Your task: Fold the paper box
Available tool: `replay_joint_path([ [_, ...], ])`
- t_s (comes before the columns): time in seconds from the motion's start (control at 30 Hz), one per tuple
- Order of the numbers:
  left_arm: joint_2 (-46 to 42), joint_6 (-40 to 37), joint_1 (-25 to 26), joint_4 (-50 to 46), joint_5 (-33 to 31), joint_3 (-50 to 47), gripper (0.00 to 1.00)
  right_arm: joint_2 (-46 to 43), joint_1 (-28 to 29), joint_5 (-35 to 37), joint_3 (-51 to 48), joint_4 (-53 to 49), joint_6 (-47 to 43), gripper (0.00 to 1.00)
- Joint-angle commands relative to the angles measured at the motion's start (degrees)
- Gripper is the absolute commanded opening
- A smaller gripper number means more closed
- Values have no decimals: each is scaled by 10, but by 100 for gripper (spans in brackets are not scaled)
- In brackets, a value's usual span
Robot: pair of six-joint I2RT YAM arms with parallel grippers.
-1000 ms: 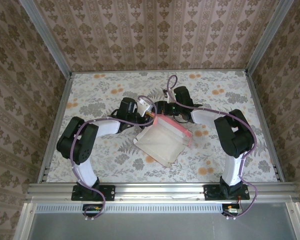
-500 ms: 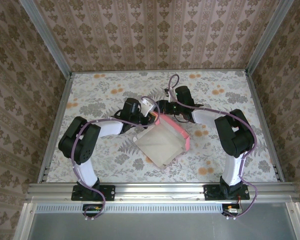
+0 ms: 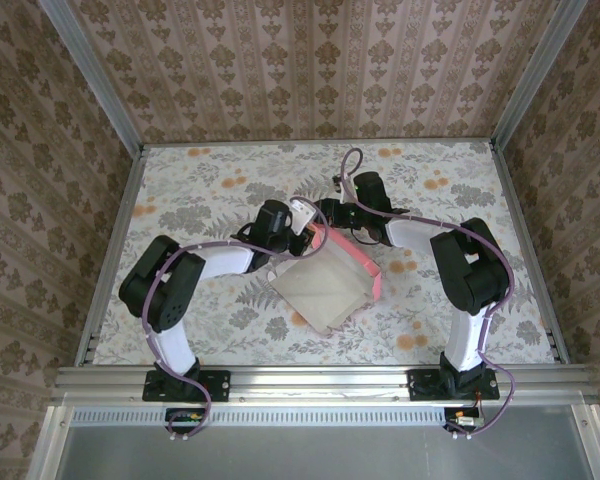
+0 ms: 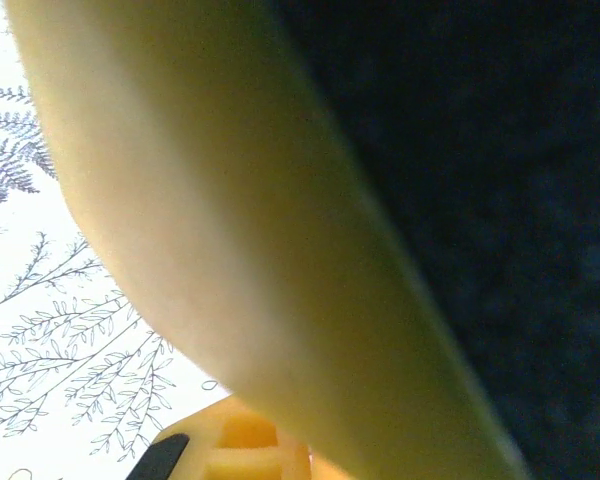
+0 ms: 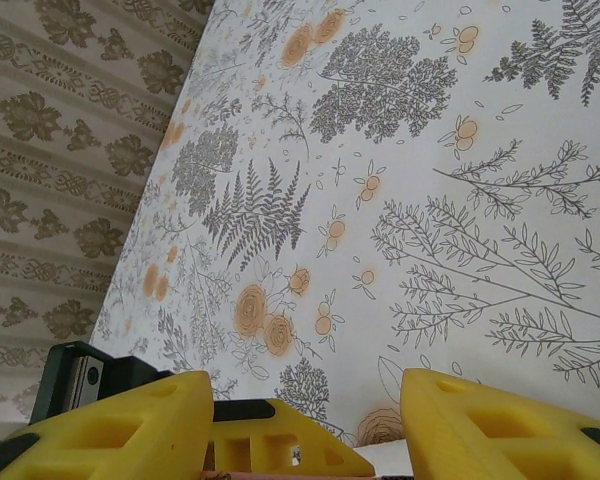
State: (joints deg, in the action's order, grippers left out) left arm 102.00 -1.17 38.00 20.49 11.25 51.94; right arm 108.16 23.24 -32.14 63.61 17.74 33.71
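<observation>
- Top external view: the paper box (image 3: 325, 285) lies mid-desk (image 3: 200, 190), pale inner side up, with a pink wall (image 3: 355, 255) raised along its far-right edge.
- Left claw (image 3: 308, 230) sits at the box's far corner, closed. Its tips are hidden, so I cannot tell whether card is pinched.
- My left wrist view is blurred: one yellow finger (image 4: 230, 250) against a dark mass (image 4: 500, 200) I cannot identify.
- Right claw (image 3: 328, 220) is just beyond that corner, its fingers (image 5: 500, 430) standing apart over bare desk.
- A pinkish sliver (image 5: 270, 476) between them is cut off at the frame's bottom edge.
</observation>
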Motion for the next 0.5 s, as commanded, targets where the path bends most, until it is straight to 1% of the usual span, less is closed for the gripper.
replay_joint_path([
  [0.0,-1,-13,3,18,-67,3,1,20,13,-2,-27,-62,-3,55],
  [0.07,-8,-6,3,23,-73,-6,1,13,9,-7,-24,-65,9,56],
  [0.3,-47,14,3,25,-124,-47,2,-53,-23,-47,0,-86,55,69],
  [0.4,-59,26,4,28,-152,-66,3,-76,-40,-53,7,-110,66,70],
  [0.47,-66,32,4,28,-169,-76,4,-88,-57,-77,-6,-85,87,72],
])
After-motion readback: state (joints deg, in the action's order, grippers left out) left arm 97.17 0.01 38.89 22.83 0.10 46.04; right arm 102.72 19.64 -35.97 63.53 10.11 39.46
